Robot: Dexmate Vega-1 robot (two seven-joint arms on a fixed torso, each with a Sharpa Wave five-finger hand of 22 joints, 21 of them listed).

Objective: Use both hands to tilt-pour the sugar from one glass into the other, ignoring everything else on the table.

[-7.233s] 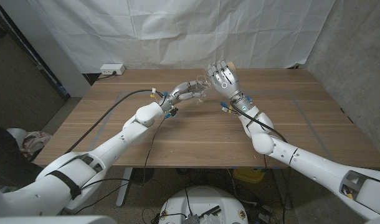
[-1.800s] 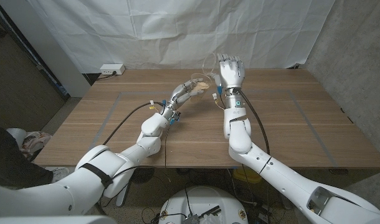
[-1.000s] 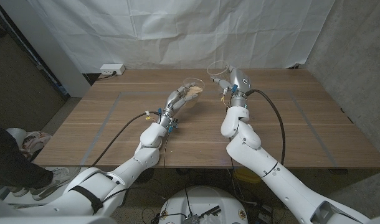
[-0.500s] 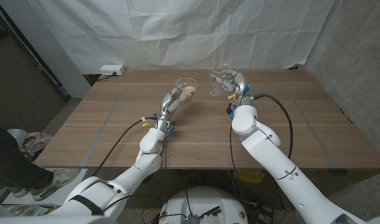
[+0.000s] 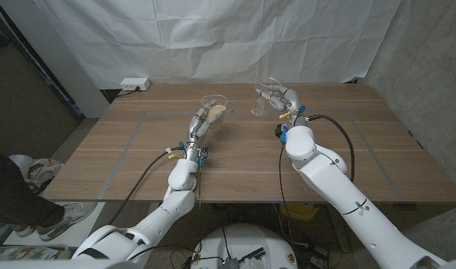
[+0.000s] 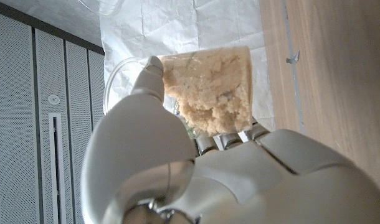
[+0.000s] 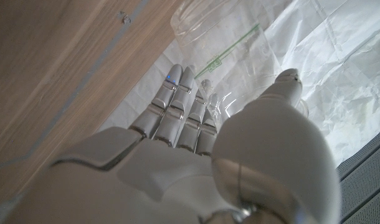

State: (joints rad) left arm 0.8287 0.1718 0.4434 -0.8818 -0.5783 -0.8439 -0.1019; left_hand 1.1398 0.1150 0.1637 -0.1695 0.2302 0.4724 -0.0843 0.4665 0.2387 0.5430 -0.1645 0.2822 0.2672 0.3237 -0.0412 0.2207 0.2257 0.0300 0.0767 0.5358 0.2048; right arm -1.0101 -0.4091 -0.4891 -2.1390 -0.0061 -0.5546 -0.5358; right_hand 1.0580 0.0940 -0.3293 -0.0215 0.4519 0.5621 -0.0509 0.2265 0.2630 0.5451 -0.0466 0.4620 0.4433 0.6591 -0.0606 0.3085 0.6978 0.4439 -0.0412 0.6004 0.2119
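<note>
Wooden table (image 5: 138, 161): landmark.

Left hand (image 5: 202, 119): above the table's far middle, fingers wrapped round a glass of sugar (image 5: 213, 105), gripping it. The sugar (image 6: 209, 84) is pale brown and clumped, seen in the left wrist view.

Right hand (image 5: 282, 101): above the table's far edge, fingers closed round an empty glass (image 5: 264, 99), holding it, to the right of the sugar glass and apart from it.
</note>
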